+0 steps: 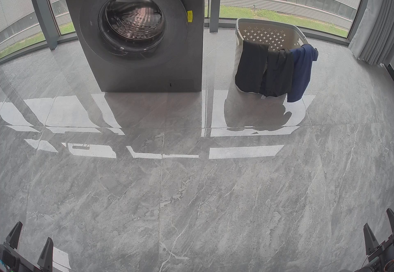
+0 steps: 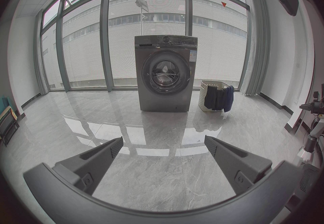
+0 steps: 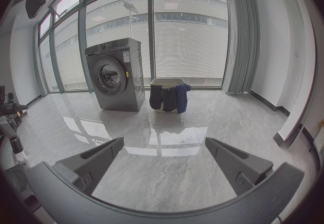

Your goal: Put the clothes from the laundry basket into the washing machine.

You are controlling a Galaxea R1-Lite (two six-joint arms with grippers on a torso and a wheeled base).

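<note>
Daylight from the windows throws bright glare patches on the glossy floor; wrist views bow at edges.

Clothes over basket beside washing machine

Floor — washing machine; laundry basket

Dark and blue clothes over front rim of white laundry basket, beside grey washing machine.
</note>
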